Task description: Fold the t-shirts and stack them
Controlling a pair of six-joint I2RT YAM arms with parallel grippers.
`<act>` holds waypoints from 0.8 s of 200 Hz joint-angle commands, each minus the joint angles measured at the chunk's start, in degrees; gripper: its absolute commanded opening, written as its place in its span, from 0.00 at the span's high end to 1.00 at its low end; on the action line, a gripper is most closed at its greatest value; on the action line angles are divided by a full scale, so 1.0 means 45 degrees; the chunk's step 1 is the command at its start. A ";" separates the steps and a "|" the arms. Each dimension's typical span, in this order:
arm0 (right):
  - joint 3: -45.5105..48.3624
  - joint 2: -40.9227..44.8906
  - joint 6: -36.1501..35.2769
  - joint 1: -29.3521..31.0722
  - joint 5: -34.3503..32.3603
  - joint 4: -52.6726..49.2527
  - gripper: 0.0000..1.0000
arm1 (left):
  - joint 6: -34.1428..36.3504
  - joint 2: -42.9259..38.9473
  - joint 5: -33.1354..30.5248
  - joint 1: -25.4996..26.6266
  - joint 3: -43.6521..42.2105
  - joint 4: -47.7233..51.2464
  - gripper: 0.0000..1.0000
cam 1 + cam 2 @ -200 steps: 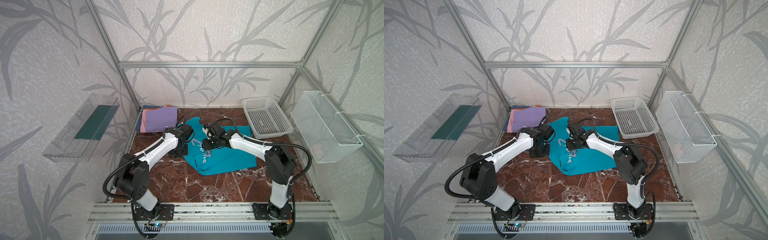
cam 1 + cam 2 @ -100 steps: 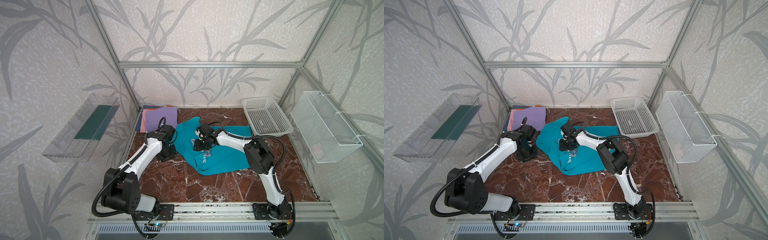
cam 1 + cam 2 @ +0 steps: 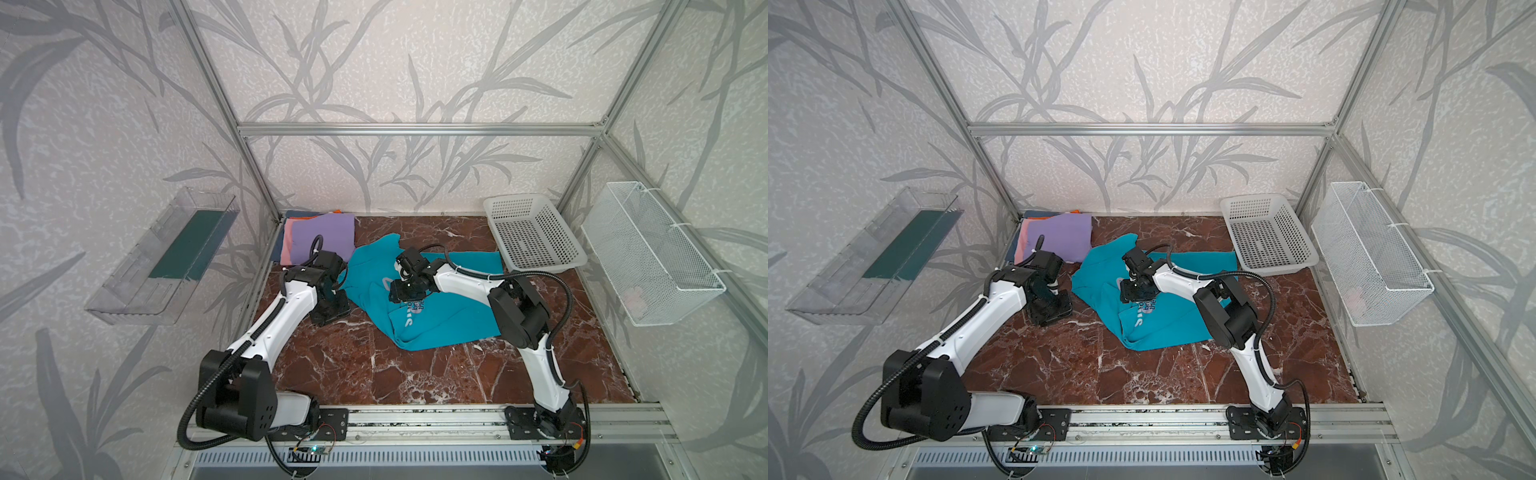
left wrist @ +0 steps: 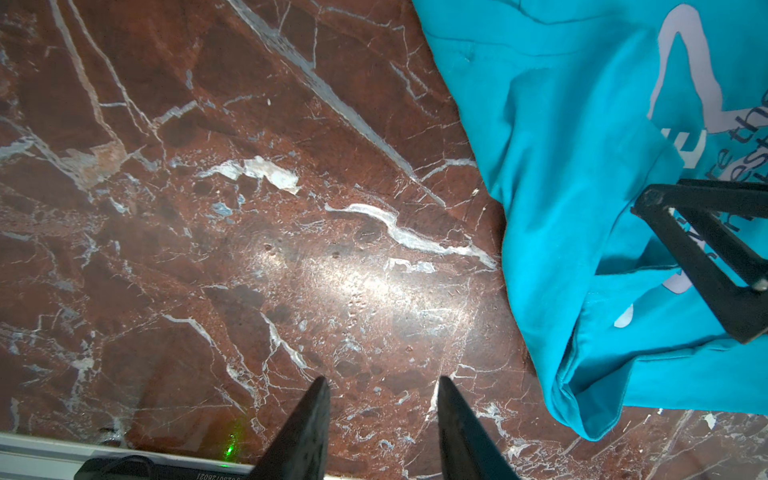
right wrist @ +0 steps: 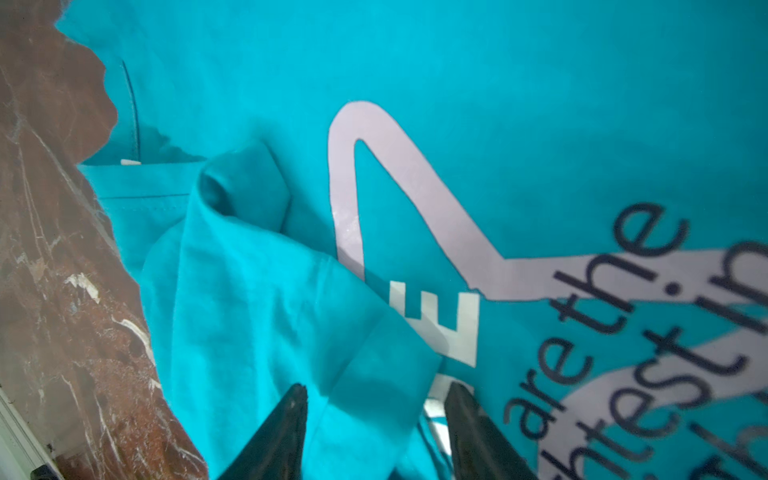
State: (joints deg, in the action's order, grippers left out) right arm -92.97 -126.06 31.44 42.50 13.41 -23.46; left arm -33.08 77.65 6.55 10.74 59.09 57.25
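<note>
A teal t-shirt (image 3: 440,316) (image 3: 1167,328) with white print lies crumpled and partly folded on the marble table in both top views. My right gripper (image 3: 405,289) (image 3: 1136,291) hovers low over its printed chest. In the right wrist view the right gripper (image 5: 378,388) is open, and a loose fold of teal cloth (image 5: 257,299) lies between and below the jaws. My left gripper (image 3: 331,309) (image 3: 1051,311) stands just left of the shirt, open (image 4: 383,384) over bare marble. Folded t-shirts, with a lilac one (image 3: 324,235) (image 3: 1064,237) on top, are stacked at the back left.
A white perforated basket (image 3: 534,237) (image 3: 1266,239) stands at the back right, close to the teal shirt's far edge. A wire basket (image 3: 652,253) hangs on the right wall and a clear shelf (image 3: 166,257) on the left wall. Bare marble (image 3: 374,374) spans the front.
My left gripper has opened and drawn back leftward off the teal shirt onto bare marble. My right gripper has shifted left over the shirt and opened wider. The shirt's left edge has shifted leftward.
</note>
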 commanded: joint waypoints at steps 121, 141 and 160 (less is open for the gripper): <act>-0.1081 0.0778 -0.1848 0.1396 -0.0341 0.0471 0.99 | 0.0125 -0.0186 -0.0099 -0.0415 0.0434 0.0220 0.55; -0.0928 0.1300 -0.2616 0.2122 -0.0224 0.0522 1.00 | 0.0145 -0.0186 -0.0264 -0.0654 0.0739 0.0306 0.56; -0.0766 0.1584 -0.3180 0.2988 -0.0052 0.0354 1.00 | 0.0147 -0.0244 -0.0392 -0.0927 0.0955 0.0319 0.56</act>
State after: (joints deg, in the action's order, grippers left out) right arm -96.47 -123.61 22.65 51.31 12.47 -21.06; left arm -33.01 77.65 6.55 8.10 60.90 56.97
